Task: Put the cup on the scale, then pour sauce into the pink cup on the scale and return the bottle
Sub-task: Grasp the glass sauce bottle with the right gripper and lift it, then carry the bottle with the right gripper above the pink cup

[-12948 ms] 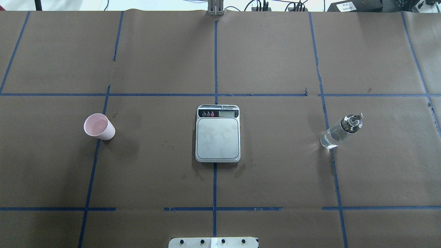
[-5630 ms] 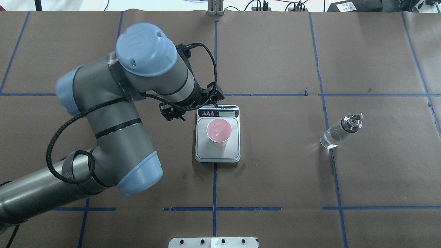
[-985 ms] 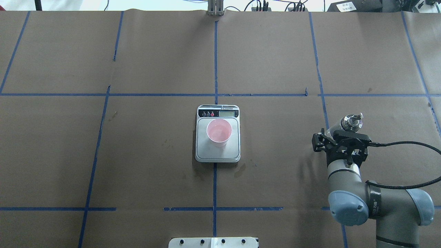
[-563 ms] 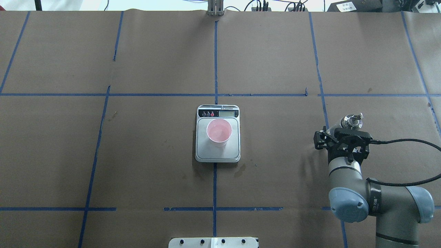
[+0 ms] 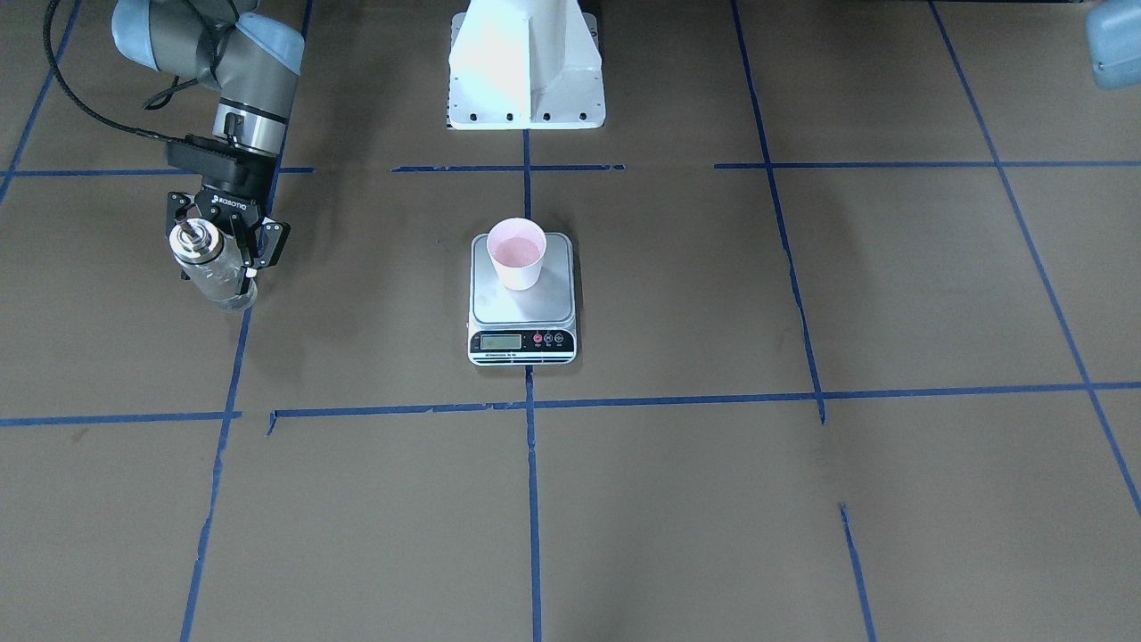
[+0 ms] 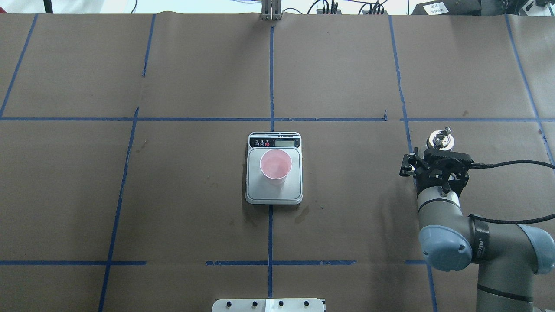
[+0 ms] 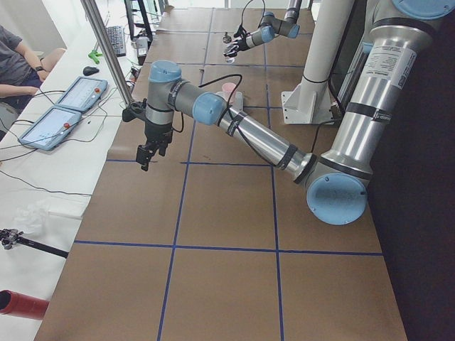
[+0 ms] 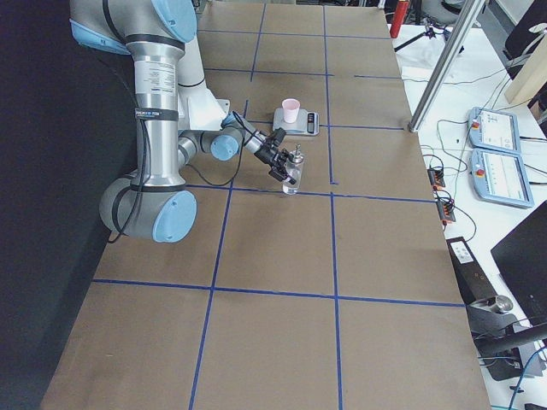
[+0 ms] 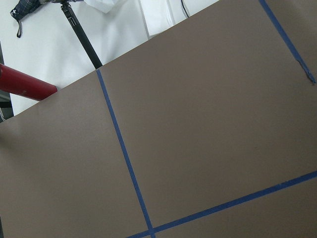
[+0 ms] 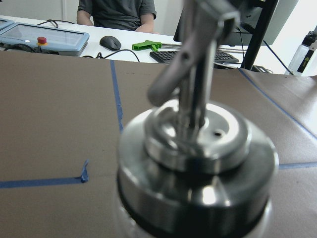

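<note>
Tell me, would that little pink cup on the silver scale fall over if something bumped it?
Likely. The small pale pink tapered cup is narrower at its bottom than at its rim, so a nudge near the top could tip it. It looks thin and light, and the flat silver metal scale under it looks smooth, so it might slide instead.

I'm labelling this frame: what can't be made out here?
Scale display reading: too small in every view.
Fill level of the bottle: clear liquid, glass too small; right wrist view shows only the blurred cap.
Left pincer, open or shut: seen only small in the exterior left view.
</note>
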Robot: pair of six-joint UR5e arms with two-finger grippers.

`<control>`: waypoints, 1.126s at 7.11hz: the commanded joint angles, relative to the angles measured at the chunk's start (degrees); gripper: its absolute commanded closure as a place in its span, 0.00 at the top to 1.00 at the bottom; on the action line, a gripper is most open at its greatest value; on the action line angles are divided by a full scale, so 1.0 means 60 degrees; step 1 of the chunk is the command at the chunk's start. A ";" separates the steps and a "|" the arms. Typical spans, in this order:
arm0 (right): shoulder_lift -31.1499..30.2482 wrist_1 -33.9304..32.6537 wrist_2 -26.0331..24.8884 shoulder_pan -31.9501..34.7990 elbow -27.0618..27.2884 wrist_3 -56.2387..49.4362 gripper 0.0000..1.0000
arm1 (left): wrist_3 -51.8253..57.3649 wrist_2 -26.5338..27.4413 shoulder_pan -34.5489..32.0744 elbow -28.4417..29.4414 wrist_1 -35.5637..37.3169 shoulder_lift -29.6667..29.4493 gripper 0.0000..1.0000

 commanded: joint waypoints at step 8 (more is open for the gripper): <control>0.2816 -0.0212 0.0248 0.0906 0.0963 -0.7350 0.00 | 0.2155 -0.1839 -0.1259 0.0312 -0.0377 0.2044 1.00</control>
